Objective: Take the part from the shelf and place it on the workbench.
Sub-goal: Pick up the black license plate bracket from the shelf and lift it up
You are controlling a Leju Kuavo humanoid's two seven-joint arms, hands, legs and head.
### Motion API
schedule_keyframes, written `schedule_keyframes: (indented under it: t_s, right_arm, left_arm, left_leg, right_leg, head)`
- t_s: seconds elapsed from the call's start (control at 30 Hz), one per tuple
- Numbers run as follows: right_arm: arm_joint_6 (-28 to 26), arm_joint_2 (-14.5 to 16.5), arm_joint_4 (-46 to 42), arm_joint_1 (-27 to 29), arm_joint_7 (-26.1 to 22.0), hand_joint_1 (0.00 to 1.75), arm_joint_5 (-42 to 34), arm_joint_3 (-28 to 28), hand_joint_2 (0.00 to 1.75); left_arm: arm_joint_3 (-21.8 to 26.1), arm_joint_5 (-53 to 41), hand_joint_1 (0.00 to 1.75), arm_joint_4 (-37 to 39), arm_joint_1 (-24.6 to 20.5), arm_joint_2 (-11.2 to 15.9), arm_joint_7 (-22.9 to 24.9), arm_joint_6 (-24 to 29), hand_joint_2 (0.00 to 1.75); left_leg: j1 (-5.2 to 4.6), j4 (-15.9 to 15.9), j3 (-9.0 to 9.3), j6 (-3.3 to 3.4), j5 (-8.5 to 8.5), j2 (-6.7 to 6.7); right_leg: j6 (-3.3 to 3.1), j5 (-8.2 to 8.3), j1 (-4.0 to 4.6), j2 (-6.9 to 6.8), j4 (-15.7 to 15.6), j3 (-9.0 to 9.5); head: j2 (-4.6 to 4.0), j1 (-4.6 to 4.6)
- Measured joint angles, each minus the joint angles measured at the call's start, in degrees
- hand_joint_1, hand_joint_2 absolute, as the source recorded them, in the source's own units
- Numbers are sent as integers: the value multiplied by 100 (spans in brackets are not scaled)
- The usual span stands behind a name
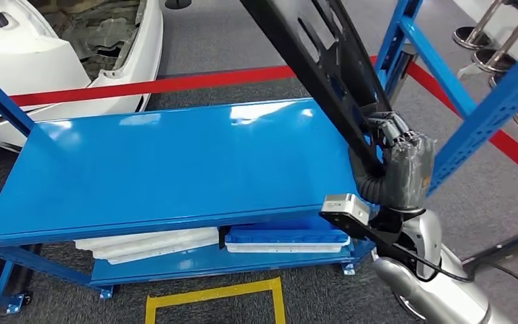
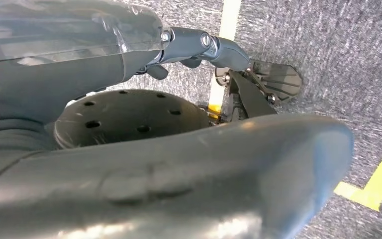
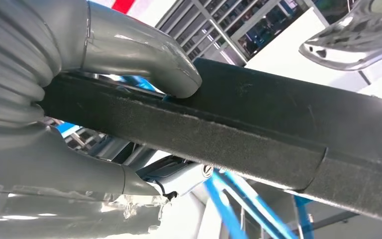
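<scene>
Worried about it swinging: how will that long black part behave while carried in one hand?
Probably stiff: the black part stays straight beyond the right robot hand. Gripped near one end, it may lever or twist. Its matte edge looks unlikely to slip.

The right arm (image 1: 432, 283) is raised from the lower right, its wrist bent upward. The right hand (image 1: 394, 158) is closed around a long black part (image 1: 310, 61), with the thumb (image 3: 144, 55) pressed on one face. The left hand (image 2: 199, 45) is seen hanging with fingers curled in, nothing held.

The head view looks down on the shelf (image 1: 175, 162); both wrist views sit close behind their hands.
</scene>
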Motion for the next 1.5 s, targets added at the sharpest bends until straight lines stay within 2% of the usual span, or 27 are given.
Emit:
schedule_keyframes:
  t_s: [0.07, 0.13, 0.2, 0.23, 0.3, 0.37, 0.43, 0.47, 0.53, 0.57, 0.63, 0.7, 0.73, 0.77, 0.8, 0.87, 0.93, 0.97, 1.03, 1.1, 1.2, 1.23, 1.27, 1.3, 1.37, 1.43, 1.5]
  right_arm:
    - [-3, 7, -1, 7, -7, 175, 1, -9, 175]
    - [-8, 25, -3, 41, -71, 175, -31, -44, 175]
    - [-12, 69, -5, 112, -280, 175, -240, -94, 175]
    - [-13, 105, -5, 152, -461, 175, -474, -116, 175]
    - [-13, 216, -5, 219, -960, 175, -1103, -142, 175]
    - [-13, 367, -4, 253, -1457, 175, -1544, -150, 175]
    - [-13, 525, 4, 255, -1757, 175, -1613, -146, 175]
    - [-13, 598, 11, 249, -1828, 175, -1586, -143, 175]
    - [-14, 714, 28, 236, -1877, 175, -1540, -134, 175]
    - [-17, 751, 38, 224, -1873, 175, -1538, -132, 175]
    - [-22, 803, 62, 198, -1845, 175, -1549, -127, 175]
    - [-25, 846, 93, 181, -1817, 175, -1562, -123, 175]
    - [-26, 866, 109, 181, -1810, 175, -1568, -122, 175]
    - [-26, 881, 125, 180, -1803, 175, -1575, -120, 175]
    - [-26, 893, 139, 180, -1792, 175, -1586, -119, 175]
    - [-26, 910, 164, 169, -1769, 175, -1619, -117, 175]
    - [-28, 928, 182, 155, -1770, 175, -1644, -119, 175]
    - [-30, 937, 191, 151, -1778, 175, -1652, -119, 175]
    - [-31, 957, 215, 153, -1787, 175, -1662, -119, 175]
    - [-31, 979, 242, 151, -1791, 175, -1664, -118, 175]
    - [-31, 1021, 279, 149, -1793, 175, -1666, -117, 175]
    - [-31, 1033, 293, 151, -1793, 175, -1662, -117, 175]
    - [-31, 1045, 308, 153, -1793, 175, -1655, -117, 175]
    - [-31, 1056, 321, 155, -1795, 175, -1649, -117, 175]
    - [-32, 1070, 334, 161, -1798, 175, -1644, -117, 175]
    - [-35, 1074, 337, 163, -1794, 175, -1646, -119, 175]
    - [-38, 1075, 338, 164, -1790, 175, -1647, -120, 175]
  left_arm:
    - [1, -1, 0, 4, 13, 2, -20, 30, 0]
    - [1, -3, 0, 7, 15, 2, -41, 57, 0]
    - [1, -7, 0, 7, 13, 1, -50, 61, 0]
    - [1, -9, 0, 7, 12, 1, -50, 57, 0]
    - [1, -20, 0, 7, 10, 1, -41, 34, 0]
    - [0, -42, 0, 7, -5, 5, -16, -13, 0]
    - [0, -60, 0, 7, -32, 11, 5, -53, 0]
    - [0, -63, 0, 7, -41, 14, 10, -62, 0]
    - [0, -61, 0, 6, -41, 14, 13, -67, 0]
    - [0, -59, 0, 5, -38, 14, 14, -67, 0]
    - [0, -51, 0, 5, -34, 13, 15, -66, 0]
    - [0, -43, 0, 5, -33, 13, 15, -66, 0]
    - [0, -36, 0, 4, -33, 12, 11, -60, 0]
    - [1, -30, 0, 4, -32, 12, 0, -52, 0]
    - [1, -23, 0, 4, -31, 12, -15, -43, 0]
    - [1, -17, 0, 4, -29, 12, -43, -35, 0]
    - [1, -19, 0, 4, -28, 12, -46, -48, 0]
    - [1, -19, 0, 4, -25, 12, -45, -56, 0]
    - [2, -19, 0, 6, -17, 13, -43, -61, 0]
    - [2, -18, 0, 9, -5, 15, -41, -62, 0]
    - [0, -17, 0, 11, 4, 16, -36, -68, 0]
    - [0, -17, 0, 11, 4, 16, -35, -77, 0]
    - [0, -17, 0, 11, 4, 16, -35, -89, 0]
    - [1, -17, 0, 11, 4, 17, -35, -100, 0]
    - [1, -19, 0, 11, -1, 17, -36, -119, 0]
    - [2, -20, 0, 11, -11, 18, -43, -129, 0]
    - [2, -19, 0, 11, -14, 17, -51, -133, 0]
  left_leg:
    - [22, 116, -82, -73, -146, -9]
    - [51, 575, -225, -137, -669, -10]
    - [64, 1221, -321, -165, -1140, -9]
    - [66, 1431, -288, -163, -1193, -9]
    - [59, 1322, 35, -126, -955, -10]
    - [32, 569, 650, -54, -743, -13]
    - [-8, -175, 1123, -4, -800, -16]
    - [-29, -363, 1206, 14, -839, -18]
    - [-33, -453, 1149, 55, -732, -6]
    - [-24, -486, 1090, 94, -651, 7]
    - [0, -524, 931, 172, -491, 39]
    - [-21, -492, 737, 217, -367, 48]
    - [-31, -464, 632, 220, -307, 52]
    - [-39, -426, 522, 219, -252, 53]
    - [-43, -380, 414, 212, -205, 54]
    - [-49, -263, 228, 185, -133, 53]
    - [-59, -158, 107, 139, -63, 50]
    - [-59, -133, 66, 111, -17, 50]
    - [-47, -120, 18, 48, 60, 38]
    - [-32, 49, -70, -39, -151, 5]
    - [38, 937, -296, -162, -911, -11]
    - [64, 1224, -321, -189, -1029, -11]
    - [86, 1376, -281, -209, -1016, -10]
    - [108, 1345, -152, -224, -889, -10]
    - [144, 764, 332, -242, -612, -15]
    - [134, 1, 813, -219, -619, -34]
    - [90, -316, 959, -149, -692, -48]
  right_leg:
    - [-134, 91, -7, -15, -8, -98]
    - [-235, 207, -8, -33, -16, -235]
    - [-268, 325, 7, -44, -11, -391]
    - [-268, 386, 16, -48, -7, -472]
    - [-258, 503, 30, -50, 1, -628]
    - [-237, 606, 41, -49, 6, -733]
    - [-173, 712, 37, -61, -11, -766]
    - [-127, 774, 28, -69, -36, -768]
    - [-44, 866, 9, -73, -87, -778]
    - [-21, 785, 14, -63, -49, -811]
    - [-4, 295, 25, -43, 333, -935]
    - [3, -240, 34, -36, 1028, -1053]
    - [7, -316, 36, -35, 1325, -1060]
    - [9, -250, 36, -35, 1484, -1003]
    - [8, -89, 36, -35, 1461, -866]
    - [-16, 130, 41, -35, 872, -341]
    - [-53, 15, 66, -32, 83, 181]
    - [-76, -66, 85, -28, -149, 301]
    - [-138, -40, 89, -32, -271, 293]
    - [-227, 78, 58, -55, -301, 197]
    - [-303, 249, 42, -78, -278, -36]
    - [-295, 304, 40, -81, -255, -130]
    - [-283, 356, 35, -84, -230, -225]
    - [-264, 406, 25, -85, -202, -322]
    - [-213, 491, 1, -83, -140, -489]
    - [-139, 569, -8, -81, -94, -593]
    - [-38, 672, -7, -81, -111, -624]
  head:
    - [0, -37]
    - [0, -90]
    - [0, -127]
    - [0, -131]
    - [0, -135]
    - [0, -135]
    - [0, -134]
    - [0, -136]
    - [0, -144]
    - [0, -140]
    - [0, -106]
    - [0, -66]
    - [0, -57]
    - [0, -53]
    - [0, -50]
    - [0, -35]
    - [0, -25]
    - [0, -22]
    - [0, -30]
    - [0, -53]
    - [0, -108]
    - [0, -112]
    - [0, -114]
    - [0, -115]
    - [0, -119]
    - [0, -120]
    - [0, -119]
